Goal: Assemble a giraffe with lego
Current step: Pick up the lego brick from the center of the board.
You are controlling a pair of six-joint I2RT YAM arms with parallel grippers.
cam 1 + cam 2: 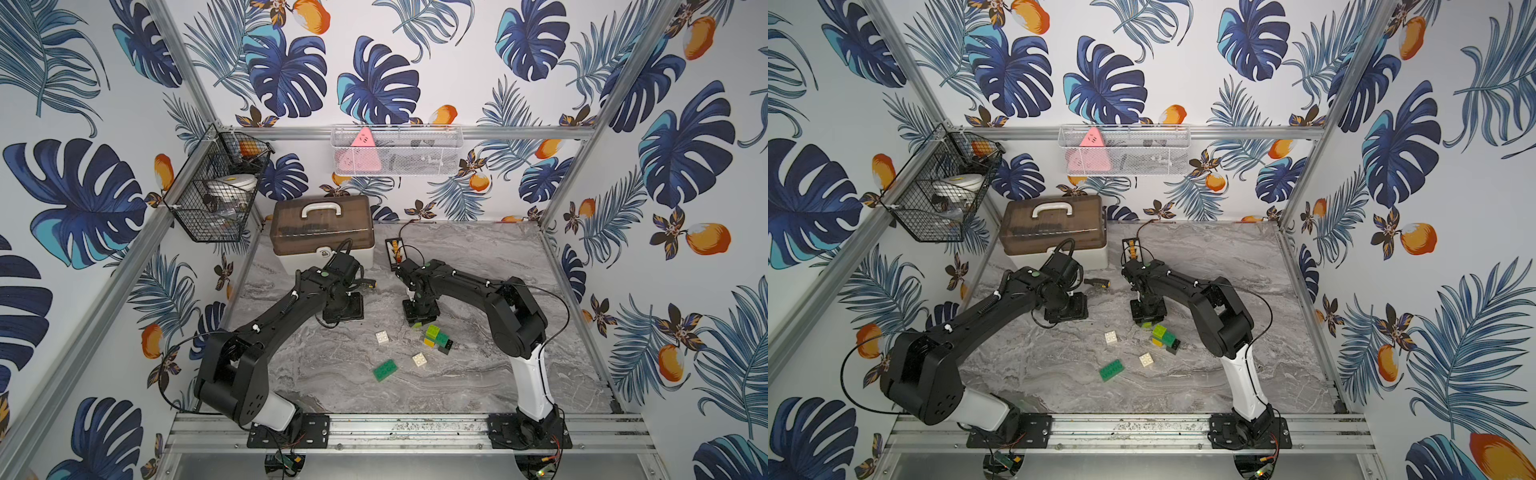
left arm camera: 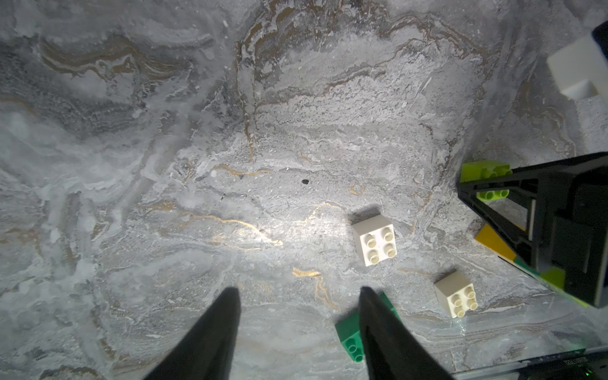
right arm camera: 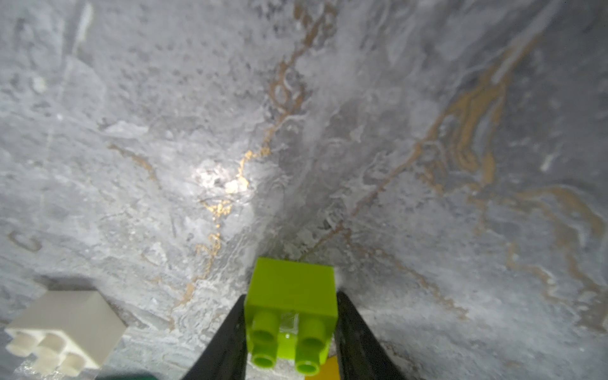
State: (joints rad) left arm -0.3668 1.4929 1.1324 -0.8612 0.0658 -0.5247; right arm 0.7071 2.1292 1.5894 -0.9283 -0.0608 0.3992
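The right gripper (image 3: pixel 291 296) was part open around a lime brick (image 3: pixel 292 286). Both black fingers (image 3: pixel 230 329) stood at its opposite sides, not yet pressing, and its studs pointed back toward the wrist. Whether this brick touched the marble table (image 1: pixel 498 291) or was a little over it, I could not tell.

Just beside this gripper, on the side of its own arm's base, stood the giraffe (image 1: pixel 438 340), only started. It had yellow and black pieces below, a dark green one over them and a lime one on top, studs up.

One white brick (image 1: pixel 382 336) lay near the same gripper, on the side toward the left arm. A second white brick (image 1: pixel 419 359) lay farther from it, close to the giraffe. A loose dark green brick (image 1: pixel 384 370) lay flat, well apart from both grippers.

The left gripper (image 2: pixel 298 289) hovered over bare table, with jaws apart and nothing between them.
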